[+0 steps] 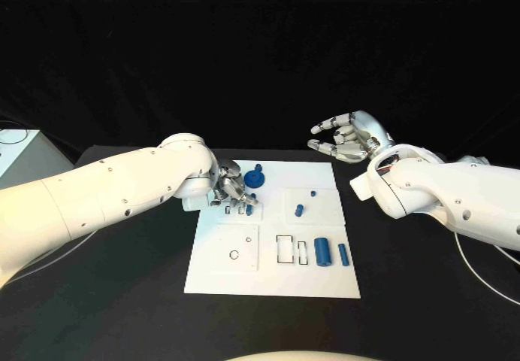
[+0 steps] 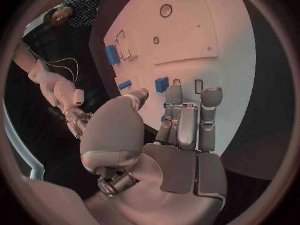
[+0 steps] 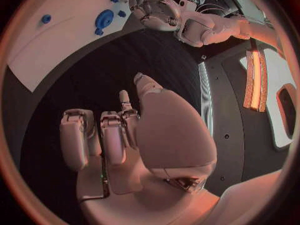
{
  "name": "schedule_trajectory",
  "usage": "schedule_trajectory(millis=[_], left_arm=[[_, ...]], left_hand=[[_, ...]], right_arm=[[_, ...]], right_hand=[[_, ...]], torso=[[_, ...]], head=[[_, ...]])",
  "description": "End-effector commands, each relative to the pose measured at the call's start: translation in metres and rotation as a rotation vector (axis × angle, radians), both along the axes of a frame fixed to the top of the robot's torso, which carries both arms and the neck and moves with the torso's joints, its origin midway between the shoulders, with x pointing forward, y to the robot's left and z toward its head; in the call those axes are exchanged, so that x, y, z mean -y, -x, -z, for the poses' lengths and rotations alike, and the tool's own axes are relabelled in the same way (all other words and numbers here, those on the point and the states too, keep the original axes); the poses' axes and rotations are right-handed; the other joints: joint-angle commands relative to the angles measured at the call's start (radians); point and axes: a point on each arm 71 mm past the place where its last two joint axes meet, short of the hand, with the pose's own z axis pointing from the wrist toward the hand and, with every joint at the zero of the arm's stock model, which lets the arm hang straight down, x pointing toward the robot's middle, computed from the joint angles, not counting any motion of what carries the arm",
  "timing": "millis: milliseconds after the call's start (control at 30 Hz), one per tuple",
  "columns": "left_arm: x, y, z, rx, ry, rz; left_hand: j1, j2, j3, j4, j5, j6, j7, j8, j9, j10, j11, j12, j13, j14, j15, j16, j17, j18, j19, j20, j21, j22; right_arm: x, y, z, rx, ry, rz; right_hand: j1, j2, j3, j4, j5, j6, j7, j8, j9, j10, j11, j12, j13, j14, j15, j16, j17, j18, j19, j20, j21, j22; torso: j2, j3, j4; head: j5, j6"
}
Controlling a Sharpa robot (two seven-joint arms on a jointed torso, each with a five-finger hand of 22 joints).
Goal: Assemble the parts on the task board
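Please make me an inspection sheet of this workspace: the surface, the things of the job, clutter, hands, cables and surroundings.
Surface: black table, bare around the board.
Job's things: white task board in the middle; blue round part at its far edge; blue cylinder and slimmer blue bar lying at its near right; small blue peg near the centre.
Clutter: nothing seen.
Hands: left hand over the board's far left corner, fingers down at small blue pieces; whether it holds one cannot be told. Right hand raised off the board, holding nothing.
Cables: thin cable on the table by the right arm.
Surroundings: black backdrop; white box far left.
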Motion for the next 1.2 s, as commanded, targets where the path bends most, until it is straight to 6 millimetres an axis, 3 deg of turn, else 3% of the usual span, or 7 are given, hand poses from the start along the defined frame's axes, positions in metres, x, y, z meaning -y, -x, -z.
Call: schedule_trajectory(millis=[33, 467, 1067, 1200], left_arm=[[0.0017, 0.0018, 0.0017, -0.028, -0.007, 0.022], [0.0014, 0.0019, 0.0049, -0.053, -0.015, 0.031], [-0.0002, -0.0014, 0.01, -0.061, 0.001, 0.003], [-0.0004, -0.0013, 0.0102, -0.067, 0.007, 0.003]], left_hand=[[-0.002, 0.003, -0.004, 0.0, 0.0, -0.007, -0.001, 0.005, 0.001, -0.006, -0.001, 0.003, 0.001, 0.001, 0.001, 0.004, 0.001, -0.015, -0.007, 0.004, 0.003, -0.003], [0.026, 0.016, 0.008, -0.003, 0.001, -0.011, -0.002, 0.018, 0.019, -0.016, -0.001, 0.009, 0.003, 0.0, 0.002, 0.008, 0.005, -0.015, -0.01, 0.005, 0.007, 0.0], [0.027, 0.017, 0.008, 0.0, -0.001, -0.012, -0.001, 0.02, 0.023, -0.018, 0.0, 0.01, 0.003, 0.002, 0.002, 0.011, 0.01, -0.016, -0.01, 0.005, 0.009, 0.002], [0.038, 0.026, 0.016, -0.003, -0.002, -0.015, -0.002, 0.024, 0.029, -0.019, -0.001, 0.012, 0.003, 0.002, 0.002, 0.013, 0.012, -0.016, -0.01, 0.005, 0.012, 0.005]], right_arm=[[-0.0005, -0.0005, 0.0005, -0.011, 0.002, -0.01], [-0.0003, -0.0013, 0.0011, -0.017, 0.004, -0.008], [-0.0044, -0.0021, 0.0021, -0.023, 0.003, -0.017], [-0.0048, -0.0023, 0.0025, -0.024, 0.003, -0.018]], right_hand=[[-0.007, 0.001, 0.003, 0.0, -0.007, -0.008, -0.001, 0.005, -0.001, -0.006, -0.002, -0.007, 0.161, 0.103, -0.001, 0.0, 0.253, 0.016, 0.055, 0.0, -0.004, 0.164], [-0.01, 0.0, 0.004, 0.001, -0.007, -0.008, -0.001, 0.006, -0.001, -0.006, -0.002, -0.007, 0.16, 0.103, -0.001, 0.0, 0.252, 0.016, 0.054, 0.0, -0.005, 0.163], [-0.012, 0.001, 0.005, 0.0, -0.006, -0.008, -0.001, 0.007, -0.001, -0.005, -0.003, -0.006, 0.161, 0.103, -0.001, 0.001, 0.253, 0.016, 0.054, 0.0, -0.005, 0.163], [-0.012, 0.001, 0.005, 0.0, -0.006, -0.008, -0.001, 0.007, -0.001, -0.005, -0.003, -0.006, 0.161, 0.103, -0.001, 0.001, 0.253, 0.016, 0.054, 0.0, -0.005, 0.163]], torso=[[0.0, -0.0009, 0.0008], [0.001, -0.0027, 0.0002], [0.0, 0.0006, 0.002], [0.0, 0.0011, 0.0024]], head=[[-0.001, -0.002], [-0.005, -0.006], [-0.014, -0.005], [-0.014, -0.006]])
